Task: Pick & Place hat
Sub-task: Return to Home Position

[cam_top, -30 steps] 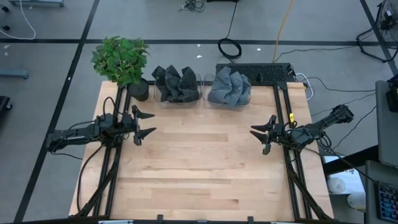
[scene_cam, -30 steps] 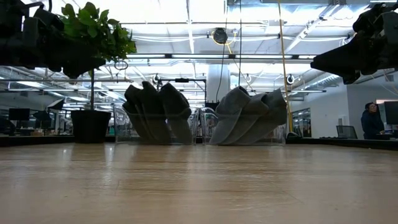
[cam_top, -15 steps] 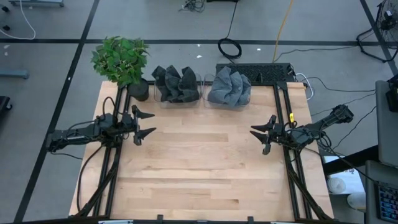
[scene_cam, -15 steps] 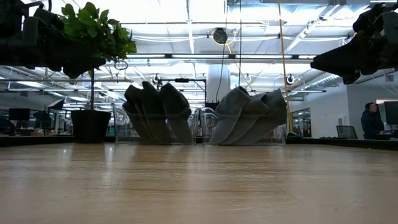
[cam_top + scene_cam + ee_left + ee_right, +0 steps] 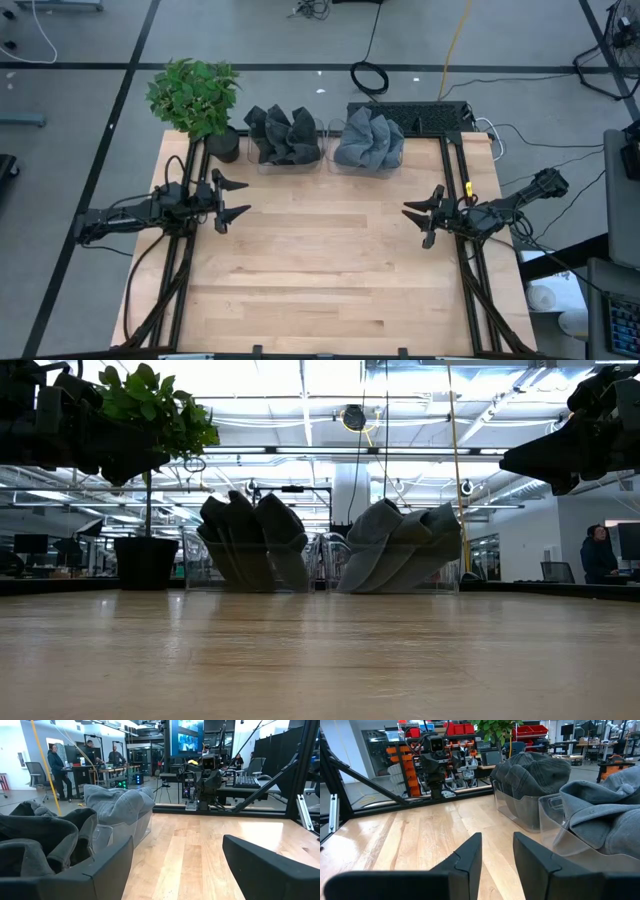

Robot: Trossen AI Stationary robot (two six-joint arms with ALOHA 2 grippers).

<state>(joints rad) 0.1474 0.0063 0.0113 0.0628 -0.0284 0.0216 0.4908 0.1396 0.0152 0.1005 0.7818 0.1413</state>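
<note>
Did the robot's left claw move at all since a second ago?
No. In the high view the left gripper keeps the same spot near the left edge of the table, with the same gap from the plant pot.

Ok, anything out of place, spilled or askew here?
Nothing stands out. Black caps fill the left bin, grey caps the right bin, heaped above the rims; the plant stands upright; left claw and right claw hang open.
</note>
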